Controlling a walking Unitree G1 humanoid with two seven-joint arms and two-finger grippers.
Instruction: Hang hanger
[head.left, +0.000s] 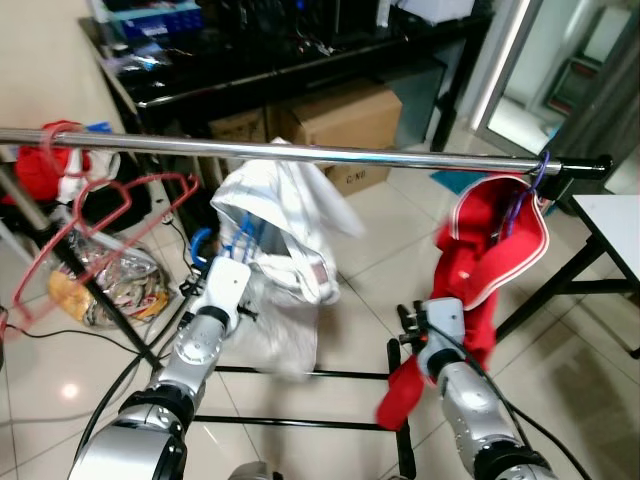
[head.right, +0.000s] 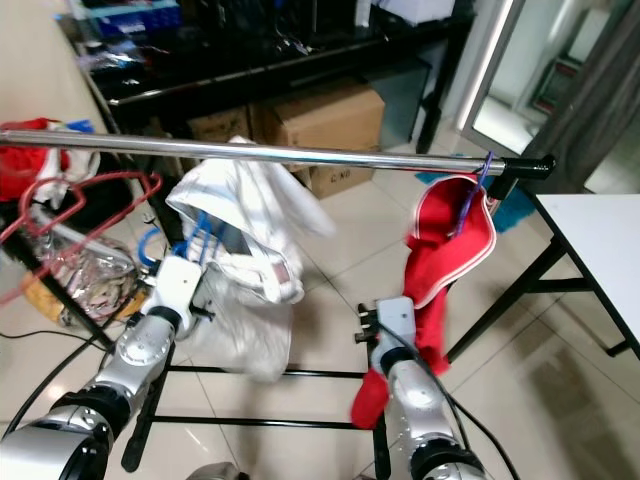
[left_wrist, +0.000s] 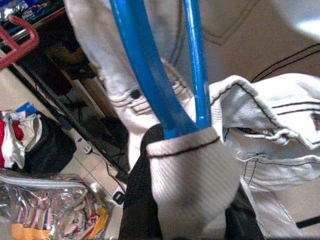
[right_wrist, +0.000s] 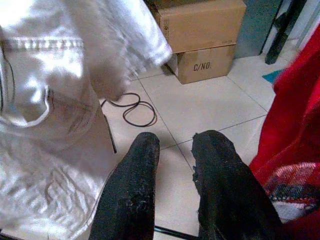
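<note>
Clothes hang from a shiny metal rail (head.left: 300, 152) that runs across the room. The left claw (left_wrist: 185, 150) is raised up under the rail and is shut on a blue hanger (left_wrist: 150, 70). A white garment (head.left: 285, 225) is draped over that hanger, and a fold of it covers the claw's fingers, so only a dark bit of each finger (left_wrist: 137, 200) peeks out. The hanger's hook shows beside the claw, out of the cloth and off the rail.

The right claw (right_wrist: 175, 150) is lower, next to a red garment (head.left: 490, 250) that hangs near the rail's right end. Its two black fingers have a small gap between them and hold nothing. The right arm covers part of the red cloth.

An empty red hanger (head.left: 95, 225) hangs on the left part of the rail. Cardboard boxes (head.left: 340, 125) sit on the floor behind the rail, under a dark table (head.left: 300, 65). A corner of a white table (head.left: 610, 215) is cut off at the right edge.
</note>
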